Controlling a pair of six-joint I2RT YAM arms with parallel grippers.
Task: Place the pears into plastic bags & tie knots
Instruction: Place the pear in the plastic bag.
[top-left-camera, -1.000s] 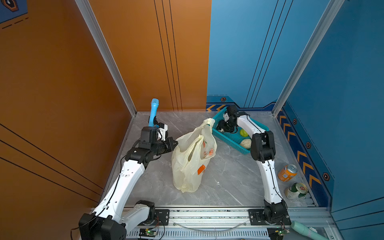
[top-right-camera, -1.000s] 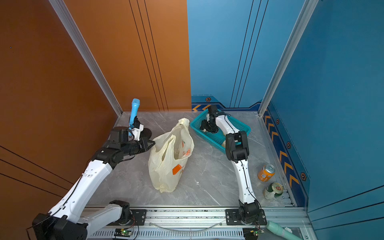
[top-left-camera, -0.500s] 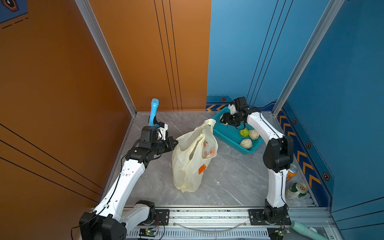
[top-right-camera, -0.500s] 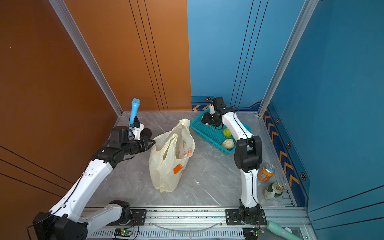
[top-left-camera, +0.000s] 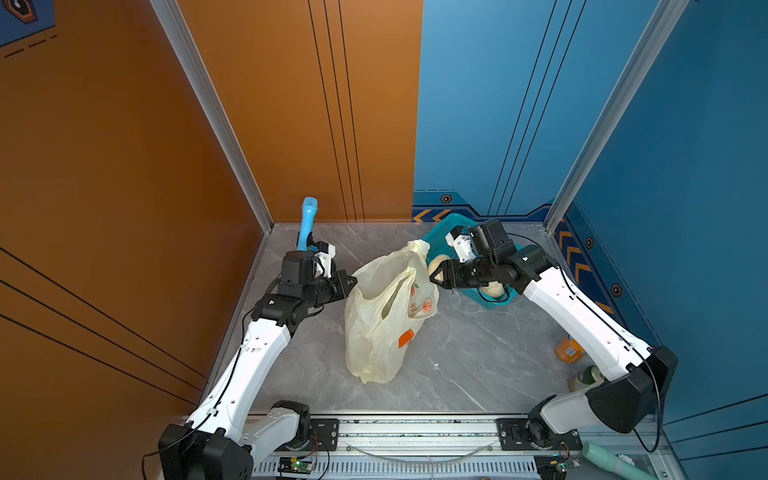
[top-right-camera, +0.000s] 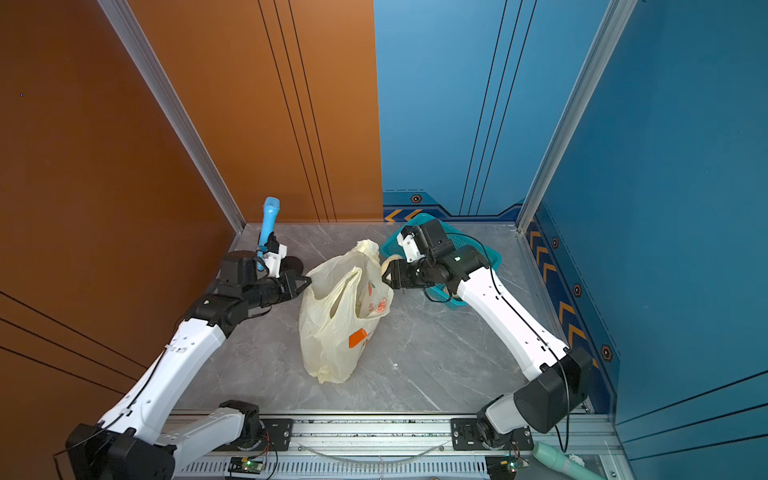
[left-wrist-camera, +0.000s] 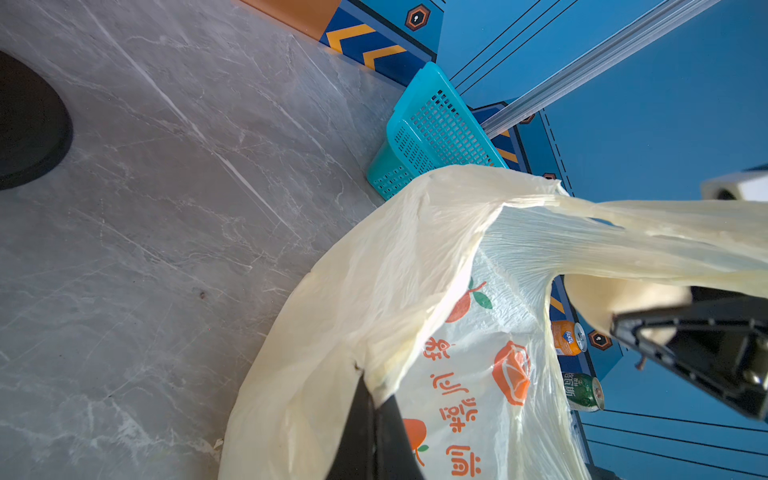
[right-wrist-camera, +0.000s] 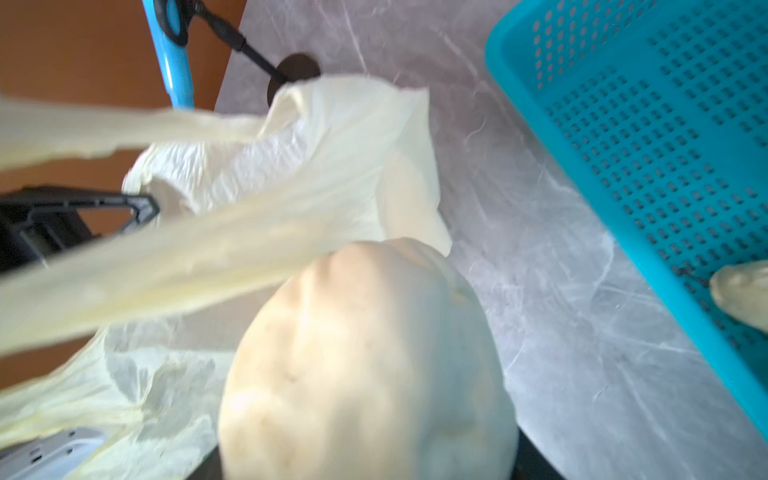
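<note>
The right tool (top-left-camera: 436, 274) is clamped on a cream pear (right-wrist-camera: 365, 365). A second ago it was down inside the basket (top-left-camera: 440, 232). It has since lifted clear and swung across, so the pear now hangs at the far lip of the bag (top-left-camera: 382, 332), just short of the opening. In the right wrist view a stretched strap (right-wrist-camera: 174, 266) crosses in front of the fruit, so the way in is not fully clear.

The left tool (top-left-camera: 351, 282) has not moved. It is pinched shut on the bag's near edge and holds the mouth up and open over the surface (top-left-camera: 478, 353).

So the pick is done and the drop is next. By my reading the pear must pass over or under that strap before release, or it may catch and roll off outside the bag. At least one more pale pear (top-left-camera: 494, 289) lies in the basket behind the right arm, and the handles are untied, so the loading is unfinished. I cannot tell what the bag already holds.
</note>
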